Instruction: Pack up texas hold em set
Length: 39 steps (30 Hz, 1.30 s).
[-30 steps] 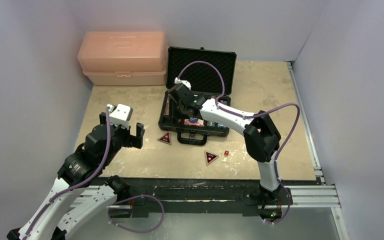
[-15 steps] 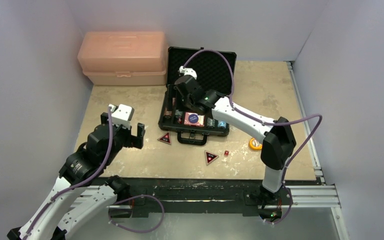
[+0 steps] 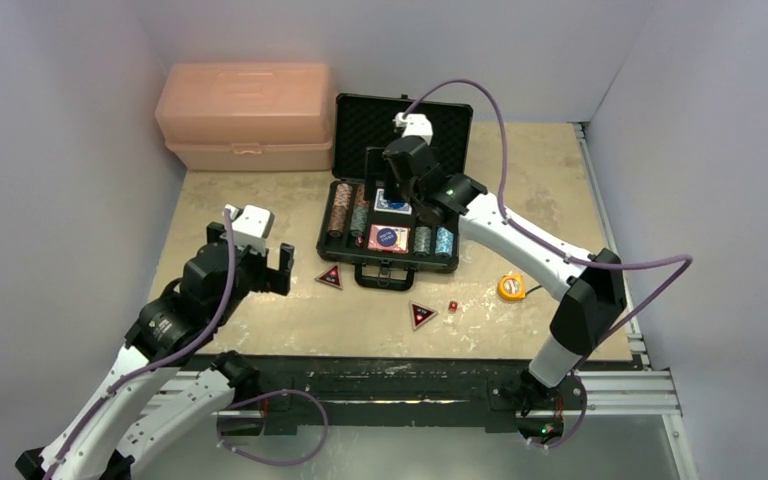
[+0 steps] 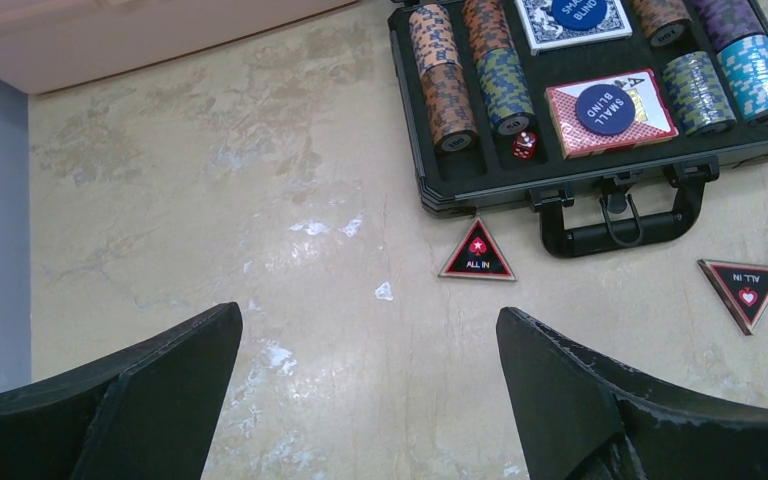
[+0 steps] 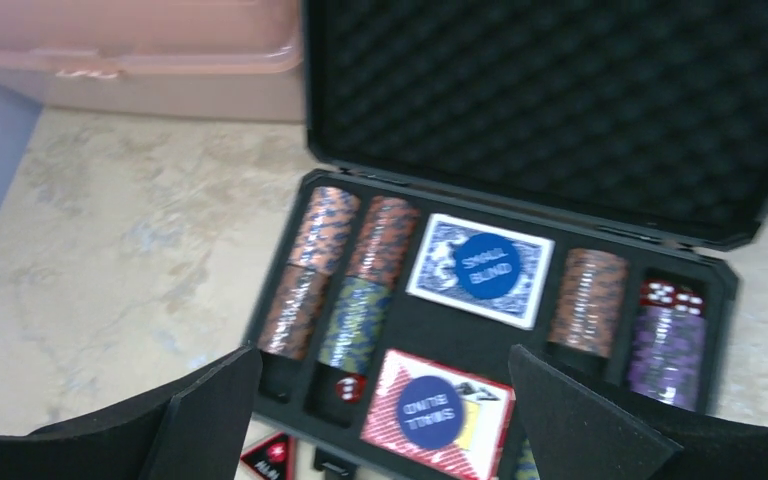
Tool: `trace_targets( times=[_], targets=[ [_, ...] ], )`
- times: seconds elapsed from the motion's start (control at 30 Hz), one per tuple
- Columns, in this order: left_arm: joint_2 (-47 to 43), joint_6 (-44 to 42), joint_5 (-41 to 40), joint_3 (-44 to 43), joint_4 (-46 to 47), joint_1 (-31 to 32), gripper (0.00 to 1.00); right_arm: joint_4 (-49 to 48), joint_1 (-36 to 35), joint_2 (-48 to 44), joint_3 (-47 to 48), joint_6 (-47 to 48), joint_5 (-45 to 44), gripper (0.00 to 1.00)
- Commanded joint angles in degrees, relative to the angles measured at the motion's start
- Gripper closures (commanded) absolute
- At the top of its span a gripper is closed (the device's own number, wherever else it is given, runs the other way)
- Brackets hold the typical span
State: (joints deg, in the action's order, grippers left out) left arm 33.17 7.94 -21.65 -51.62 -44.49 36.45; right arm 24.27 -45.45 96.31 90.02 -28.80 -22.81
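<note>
The black case (image 3: 326, 232) lies open, foam lid (image 3: 400, 125) upright. It holds chip stacks (image 3: 340, 208), a blue deck (image 3: 392, 201) and a red deck (image 3: 387, 238). Two red triangular buttons (image 3: 331, 278) (image 3: 421, 315) and a red die (image 3: 453, 305) lie on the table in front. My right gripper (image 3: 422, 200) hovers open and empty above the case (image 5: 280, 300); its view shows both decks (image 5: 480, 268) (image 5: 435, 410) and red dice (image 5: 670, 295). My left gripper (image 3: 243, 255) is open and empty over bare table, left of the case (image 4: 405, 120) and near button (image 4: 477, 255).
A salmon-pink plastic box (image 3: 245, 115) stands at the back left against the wall. A small orange tape measure (image 3: 511, 287) lies right of the case's front. The table's metal rail (image 3: 410, 385) runs along the near edge.
My right gripper has risen and swung back and to the right, uncovering the case's contents and the tape measure. My left gripper has barely moved.
</note>
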Motion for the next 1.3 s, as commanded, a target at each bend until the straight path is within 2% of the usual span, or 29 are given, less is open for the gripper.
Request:
trace_targets(
  times=[0.0, 0.2, 0.37, 0.6, 0.73, 0.8, 1.0, 1.27],
  targets=[
    [2.3, 0.7, 1.3, -0.1, 1.4, 0.1, 0.00, -2.2, 3.0, -4.1, -4.1, 1.5, -1.8, 0.01],
    [6.6, 0.2, 6.6, -1.5, -0.2, 0.0, 0.01, 1.9, 3.6, -7.1, -8.8, -2.4, -3.9, 0.01],
    [9.1, 0.0, 10.3, -1.8, -0.3, 0.1, 0.04, 3.0, 3.6, -12.6, -17.1, -4.8, -2.3, 0.01],
    [11.0, 0.2, 12.0, -2.3, -0.9, 0.1, 0.09, 8.3, 3.6, -17.5, -25.7, -10.0, -0.3, 0.01],
    [11.1, 0.2, 12.4, -2.3, -1.1, 0.1, 0.10, 9.9, 3.5, -20.7, -30.8, -13.3, 0.9, 0.05],
    [10.9, 0.4, 12.7, -2.4, -1.2, 0.1, 0.11, 10.0, 3.5, -22.7, -35.2, -15.5, 2.9, 0.09],
    [10.6, 0.3, 12.9, -2.4, -1.2, 0.1, 0.11, 9.3, 3.5, -23.5, -39.9, -18.2, 4.1, 0.23],
    [10.3, 0.3, 12.8, -2.3, -1.2, 0.1, 0.13, 8.1, 3.5, -21.7, -42.3, -19.4, 3.9, 0.36]
  ],
)
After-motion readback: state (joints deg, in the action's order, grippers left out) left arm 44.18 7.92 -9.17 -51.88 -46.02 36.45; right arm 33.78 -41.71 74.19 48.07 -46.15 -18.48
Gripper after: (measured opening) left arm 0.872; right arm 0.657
